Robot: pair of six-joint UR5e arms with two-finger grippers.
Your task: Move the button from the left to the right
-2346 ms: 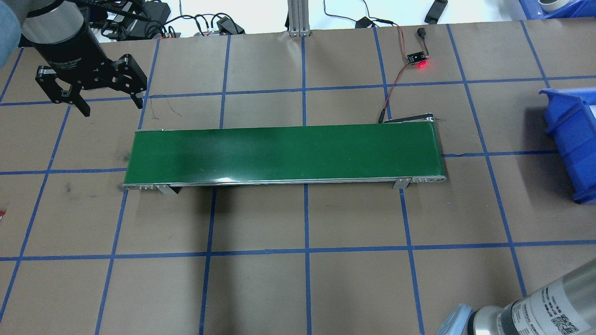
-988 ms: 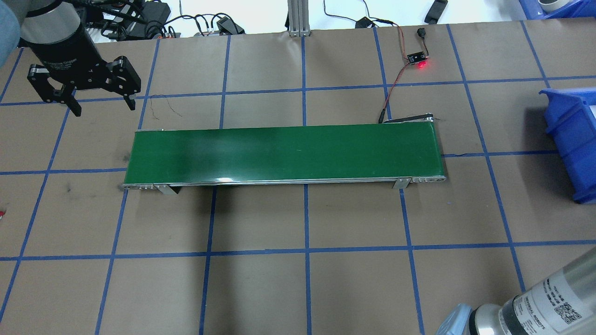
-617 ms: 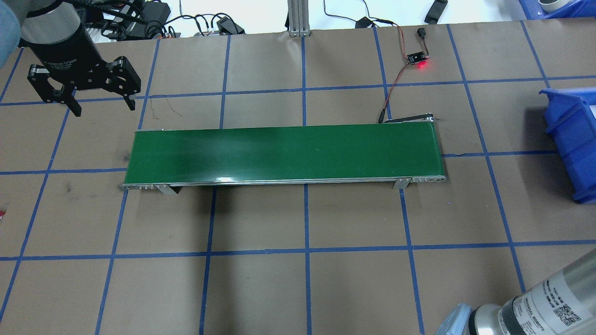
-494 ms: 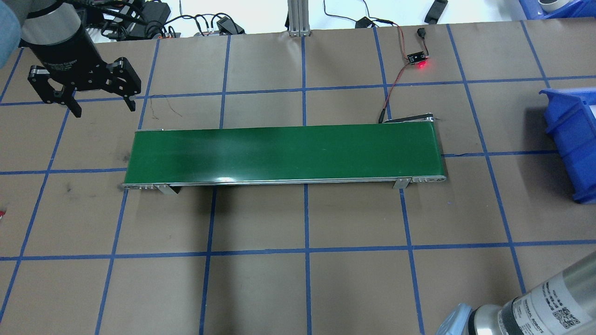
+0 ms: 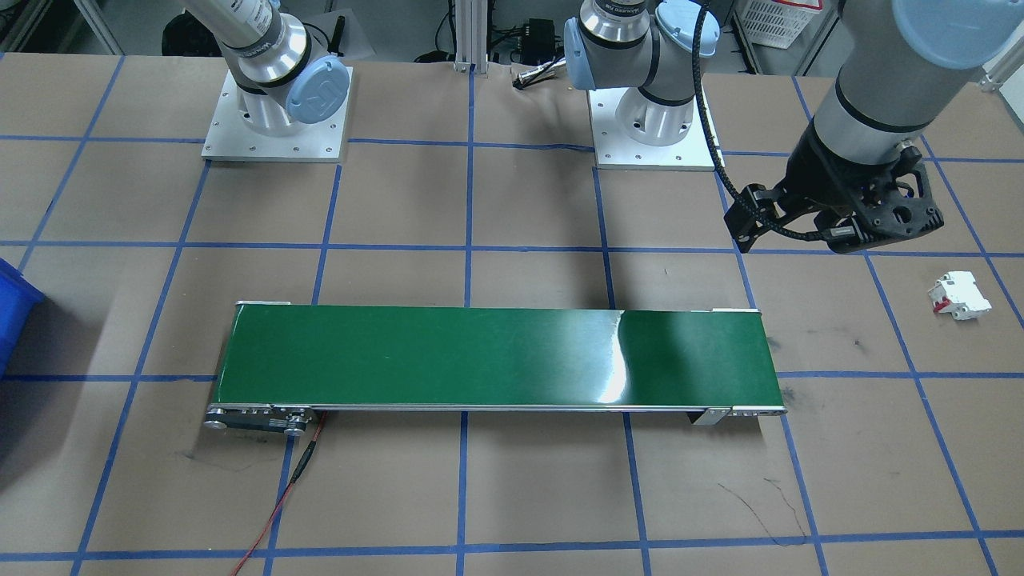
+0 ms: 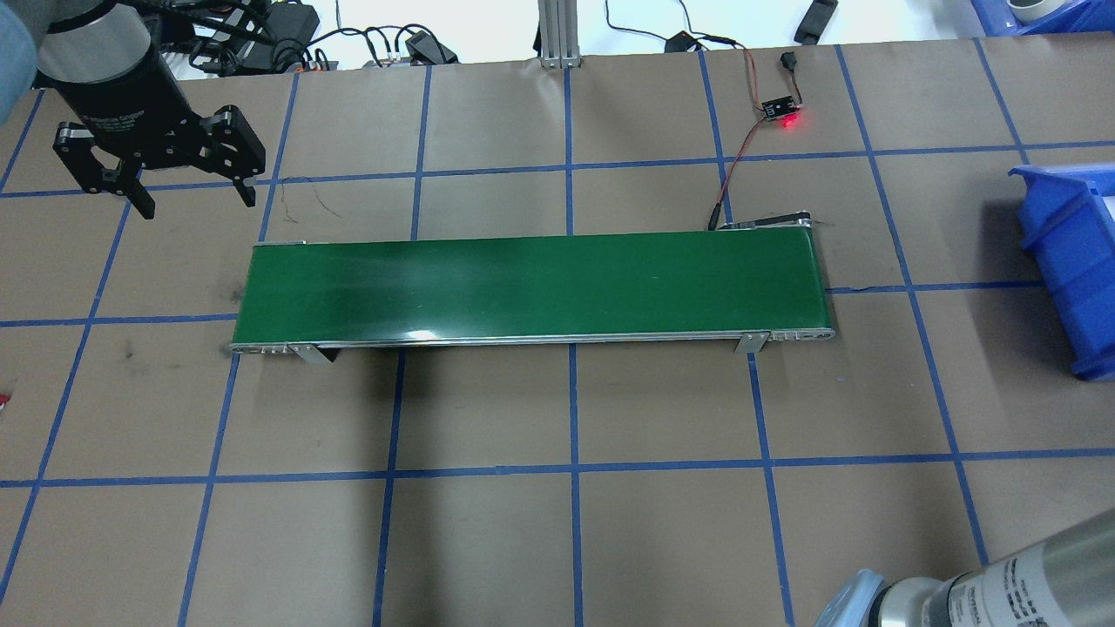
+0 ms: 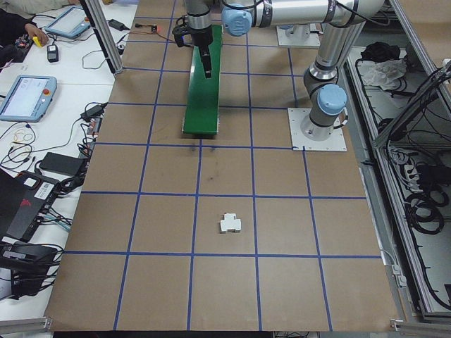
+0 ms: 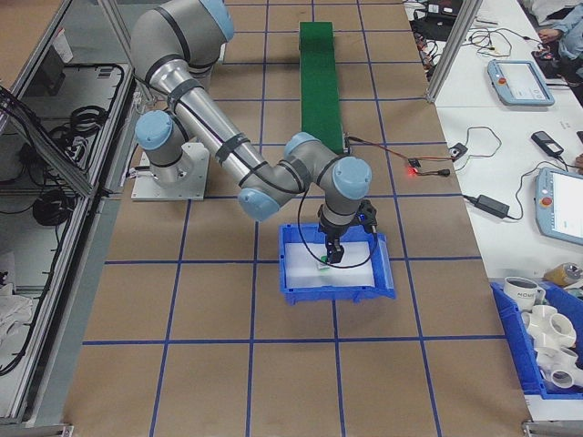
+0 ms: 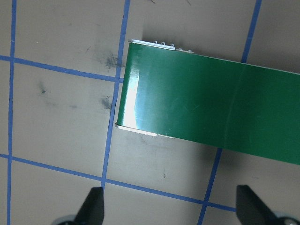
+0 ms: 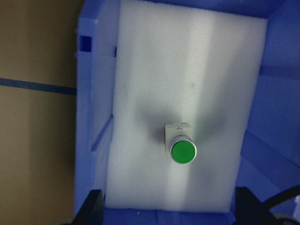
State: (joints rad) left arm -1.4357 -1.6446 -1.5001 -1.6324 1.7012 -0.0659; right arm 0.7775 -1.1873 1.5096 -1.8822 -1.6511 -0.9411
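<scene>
Right gripper point(image 10: 168, 206) pointed straight down over blue bin point(image 10: 276, 117); jaws spread wide, holding nothing; button point(image 10: 180, 144) on white foam pad point(image 10: 187, 70) in bin, standing upright, green cap facing up, between and just ahead of fingertips. Left gripper point(image 6: 187, 192) spread wide, empty, raised near conveyor belt point(image 6: 531, 283) end.

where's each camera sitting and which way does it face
Front-facing: across the table, facing both bases; left gripper at right.
Overhead: behind the robot, over the conveyor belt.
Exterior left: table end, left arm near.
Exterior right: opposite end, right gripper over the blue bin.
Left wrist: down on the belt's end.
Right wrist: down on the button in that bin.
</scene>
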